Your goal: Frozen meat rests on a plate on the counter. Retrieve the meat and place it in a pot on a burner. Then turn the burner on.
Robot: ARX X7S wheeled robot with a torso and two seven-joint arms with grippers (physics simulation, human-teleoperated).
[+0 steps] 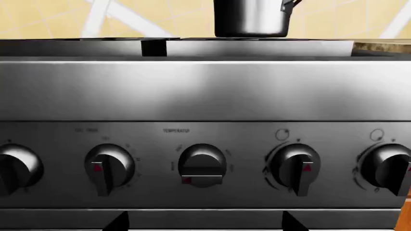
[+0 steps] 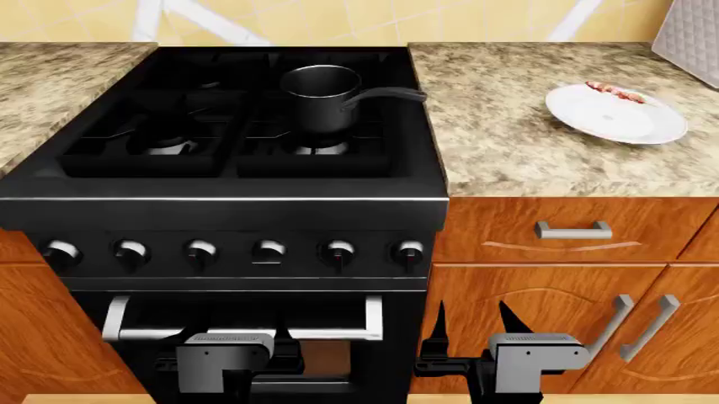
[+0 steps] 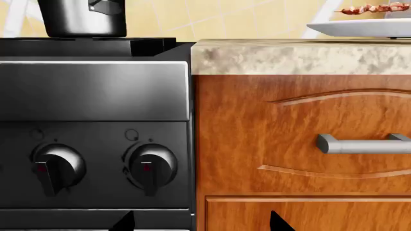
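Observation:
The frozen meat (image 2: 615, 92), a small reddish streaky strip on a skewer, lies on the far edge of the white plate (image 2: 618, 118) on the granite counter (image 2: 506, 126) right of the stove. It also shows in the right wrist view (image 3: 372, 8) on the plate (image 3: 359, 28). The dark pot (image 2: 320, 97) stands on the front right burner, handle pointing right; it shows in the left wrist view (image 1: 250, 18) and right wrist view (image 3: 80, 18). My left gripper (image 2: 264, 345) and right gripper (image 2: 472, 324) hang low before the oven and cabinet, both open and empty.
Six stove knobs (image 2: 268, 251) line the black front panel. The oven handle (image 2: 242, 330) runs below them. A drawer handle (image 2: 573, 229) and cabinet door handles (image 2: 635, 324) are on the wooden fronts at the right. A grey object (image 2: 691, 34) stands at the counter's far right.

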